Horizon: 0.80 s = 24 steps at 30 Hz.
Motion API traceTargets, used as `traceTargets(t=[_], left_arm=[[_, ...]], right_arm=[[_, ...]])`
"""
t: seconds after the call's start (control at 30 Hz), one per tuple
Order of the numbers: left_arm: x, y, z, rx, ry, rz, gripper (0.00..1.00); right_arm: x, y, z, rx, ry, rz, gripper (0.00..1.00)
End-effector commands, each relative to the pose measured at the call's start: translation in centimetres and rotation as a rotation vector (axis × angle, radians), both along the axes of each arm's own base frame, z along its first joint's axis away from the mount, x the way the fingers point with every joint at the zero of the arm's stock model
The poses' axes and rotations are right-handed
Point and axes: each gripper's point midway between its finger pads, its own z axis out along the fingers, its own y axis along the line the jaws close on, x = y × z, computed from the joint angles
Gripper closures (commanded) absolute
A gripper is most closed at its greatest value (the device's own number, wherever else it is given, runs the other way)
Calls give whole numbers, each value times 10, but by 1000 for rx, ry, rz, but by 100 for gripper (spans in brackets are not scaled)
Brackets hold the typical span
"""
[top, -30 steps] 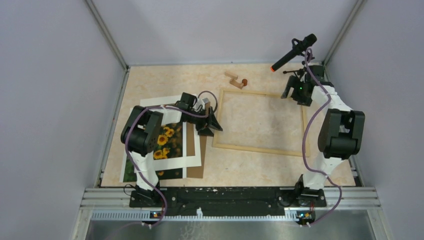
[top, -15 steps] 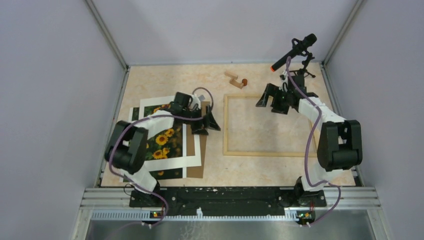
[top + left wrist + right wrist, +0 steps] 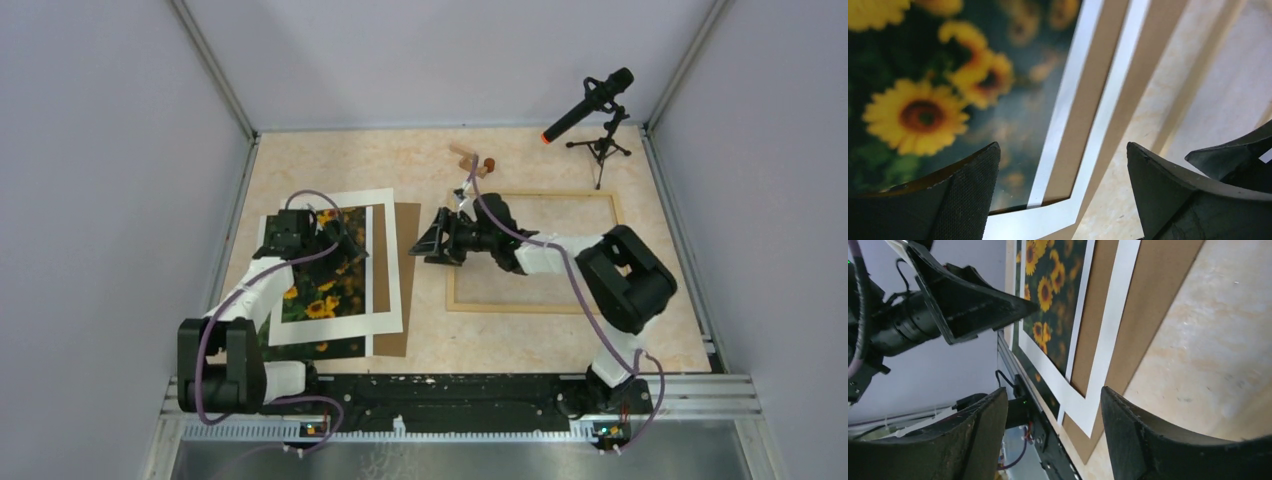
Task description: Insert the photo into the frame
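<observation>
white mat (image 3: 388,270) over photo (image 3: 322,292), wooden blocks (image 3: 468,160) (microphone (image 3: 590,103) nearby) beyond frame (image 3: 520,306)

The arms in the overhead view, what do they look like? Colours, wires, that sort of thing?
The left arm and right arm are white tube-like links joined by chunky black joint housings. A purple cable loops loosely along each. The left gripper and right gripper each have two black wedge-shaped fingers with finely textured faces.

You'll see the microphone (image 3: 588,104) on its tripod (image 3: 601,150). The wooden blocks (image 3: 468,159) lie left of it. Farther left and nearer, a white mat (image 3: 386,265) lies on a brown backing board (image 3: 410,260).
</observation>
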Motion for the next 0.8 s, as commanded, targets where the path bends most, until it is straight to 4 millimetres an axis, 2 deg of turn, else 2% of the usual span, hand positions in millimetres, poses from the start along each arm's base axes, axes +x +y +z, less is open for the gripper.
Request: traceTargets(t=[0.0, 0.1, 0.2, 0.23, 0.27, 0.37, 0.47, 0.53, 0.63, 0.7, 0.77], left_arm=[[-18, -10, -32, -90, 133, 4, 1], [-29, -22, -45, -156, 159, -31, 1], [-33, -23, -55, -163, 171, -35, 1], [-34, -25, -56, -172, 175, -50, 1], [-33, -27, -54, -176, 168, -68, 1], [-22, -33, -34, -191, 73, -140, 1], [-4, -40, -5, -218, -25, -191, 1], [9, -48, 13, -263, -58, -223, 1], [21, -62, 20, -362, -80, -257, 1], [29, -70, 19, -417, -73, -265, 4], [37, -76, 16, -441, -61, -273, 7]], right_arm=[[21, 49, 7, 119, -13, -3, 36], [36, 66, -12, 87, -13, 4, 44], [53, 74, -25, 41, -37, 4, 45], [56, 75, -33, 5, -43, 10, 45], [61, 79, -32, -9, -57, 19, 44], [72, 79, -42, -66, -83, 38, 42], [99, 66, -49, -128, -126, 18, 38], [120, 61, -47, -113, -142, 4, 34], [155, 57, -42, -78, -183, -24, 32], [177, 55, -50, -98, -164, -42, 33], [186, 53, -54, -83, -118, -41, 37]])
